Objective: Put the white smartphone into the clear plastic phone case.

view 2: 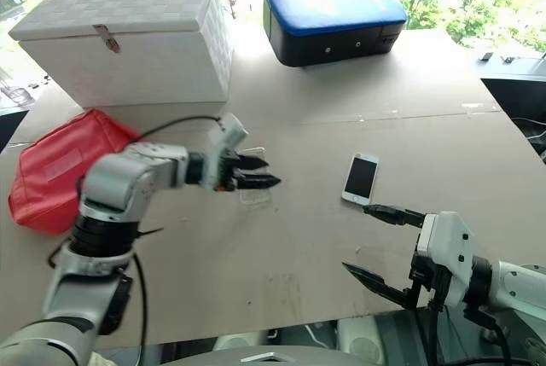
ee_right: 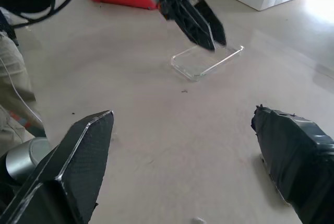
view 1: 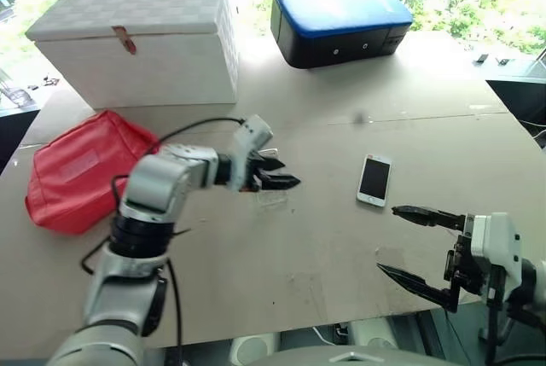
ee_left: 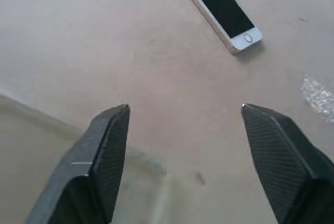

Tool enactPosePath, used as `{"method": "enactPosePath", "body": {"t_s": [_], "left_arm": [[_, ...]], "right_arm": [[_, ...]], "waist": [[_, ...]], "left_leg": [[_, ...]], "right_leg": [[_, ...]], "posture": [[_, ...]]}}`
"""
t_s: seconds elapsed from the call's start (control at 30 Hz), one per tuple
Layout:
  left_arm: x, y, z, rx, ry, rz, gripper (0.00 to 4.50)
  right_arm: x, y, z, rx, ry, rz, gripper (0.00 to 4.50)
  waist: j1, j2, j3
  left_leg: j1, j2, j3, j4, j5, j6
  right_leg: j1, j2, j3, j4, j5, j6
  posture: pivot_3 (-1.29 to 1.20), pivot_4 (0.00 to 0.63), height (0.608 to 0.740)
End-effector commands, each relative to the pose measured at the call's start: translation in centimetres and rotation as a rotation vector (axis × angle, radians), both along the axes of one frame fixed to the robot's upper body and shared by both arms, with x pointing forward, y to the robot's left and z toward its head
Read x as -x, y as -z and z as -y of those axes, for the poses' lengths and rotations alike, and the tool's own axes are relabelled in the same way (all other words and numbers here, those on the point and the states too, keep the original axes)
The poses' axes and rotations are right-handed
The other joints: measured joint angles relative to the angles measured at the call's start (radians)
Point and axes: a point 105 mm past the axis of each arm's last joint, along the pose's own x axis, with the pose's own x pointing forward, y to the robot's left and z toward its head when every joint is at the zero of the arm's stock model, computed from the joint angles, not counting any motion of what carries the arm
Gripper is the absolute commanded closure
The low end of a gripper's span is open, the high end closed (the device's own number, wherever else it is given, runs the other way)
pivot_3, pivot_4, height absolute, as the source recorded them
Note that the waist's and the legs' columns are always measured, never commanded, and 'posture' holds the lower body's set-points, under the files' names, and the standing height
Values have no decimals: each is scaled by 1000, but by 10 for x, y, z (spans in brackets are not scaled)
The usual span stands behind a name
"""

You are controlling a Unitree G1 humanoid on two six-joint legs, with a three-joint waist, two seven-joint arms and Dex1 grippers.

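The white smartphone (view 1: 374, 180) lies flat and screen up on the tan table, right of centre. The clear plastic phone case (ee_right: 207, 61) rests open side up on the table to the phone's left, faint in the head views (view 1: 271, 195). My left gripper (view 1: 277, 174) hovers just over the case's middle, open, with nothing between its fingers; its wrist view looks past them to the phone (ee_left: 219, 7). My right gripper (view 1: 389, 239) stands open near the table's front right edge, a short way in front of the phone and apart from it.
A white woven box (view 1: 145, 42) stands at the back left, with a red pouch (view 1: 81, 170) in front of it. A black case with a blue top (view 1: 337, 23) sits at the back centre. The table's front edge (view 1: 341, 319) runs just below my right gripper.
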Motion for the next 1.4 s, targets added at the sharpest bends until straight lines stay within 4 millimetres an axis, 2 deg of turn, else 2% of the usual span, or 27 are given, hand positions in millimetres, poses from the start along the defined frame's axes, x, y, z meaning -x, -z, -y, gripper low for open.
{"method": "enactPosePath", "body": {"t_s": [0.03,0.1,0.17,0.37,0.63,0.73,0.83,0.9,1.03,1.1,1.17,1.3,1.4], "left_arm": [[2,0,-14,-84,303,119,1340],[-1,13,-29,-221,436,176,1340],[-6,21,-35,-299,518,202,1340],[-26,35,-28,-408,657,271,1340],[-24,61,-16,-469,822,323,1340],[-21,70,-23,-505,843,305,2102],[-21,69,-29,-477,785,265,3304],[-21,65,-29,-435,743,250,4313],[-26,48,-18,-245,564,148,4413],[-24,46,-16,-207,503,103,4413],[-13,46,-10,-185,450,38,4413],[21,47,18,-162,358,-11,4413],[26,55,26,-183,286,15,4413]], "right_arm": [[5,-3,-8,-9,-10,26,0],[6,-3,-10,-18,1,27,0],[7,-3,-11,-21,14,30,0],[12,-2,-9,-20,52,31,0],[18,-4,-12,-19,77,30,0],[19,-4,-12,-18,80,30,0],[19,-5,-11,-19,80,29,0],[18,-5,-11,-18,78,27,0],[15,-4,-12,-22,64,26,0],[13,-4,-13,-32,53,25,0],[12,-3,-14,-35,36,20,0],[7,-1,-10,-26,19,5,0],[0,0,-9,-34,33,-15,0]], "waist": [[5,2,-1],[10,3,-2],[12,3,-2],[29,-1,0],[23,-1,-1],[25,-1,-2],[26,-1,-3],[23,-1,-3],[7,0,-4],[3,0,-4],[-2,0,-3],[-3,0,-3],[4,0,-3]], "left_leg": [[0,0,0,0,0,0],[-1,0,2,0,0,0],[-2,-1,4,1,0,0],[-11,-5,2,7,-2,3],[-13,-5,2,7,-2,4],[-10,-5,2,7,-2,4],[-6,-4,1,7,-2,5],[-1,-3,1,7,-2,4],[0,-1,2,7,-2,4],[-3,-1,2,6,-2,4],[-5,-2,2,6,-2,4],[-6,-2,3,5,-3,4],[-7,-2,2,5,-3,4]], "right_leg": [[0,-1,0,0,0,0],[0,-4,0,-1,0,0],[0,-7,2,-2,0,0],[-3,-8,1,-3,1,1],[-4,-7,0,-3,3,4],[-1,-8,0,-2,0,5],[2,-8,0,-2,0,7],[5,-8,0,-1,0,7],[5,-8,0,-1,0,7],[4,-8,0,-1,0,7],[3,-8,1,-1,0,6],[0,-8,3,-2,3,7],[0,-8,2,-2,0,7]], "posture": [[0,150,740],[0,150,740],[0,150,740],[0,150,740],[0,150,740],[0,150,740],[0,150,740],[0,150,740],[0,150,740],[0,150,740],[0,150,740],[0,150,740],[0,150,740]]}}
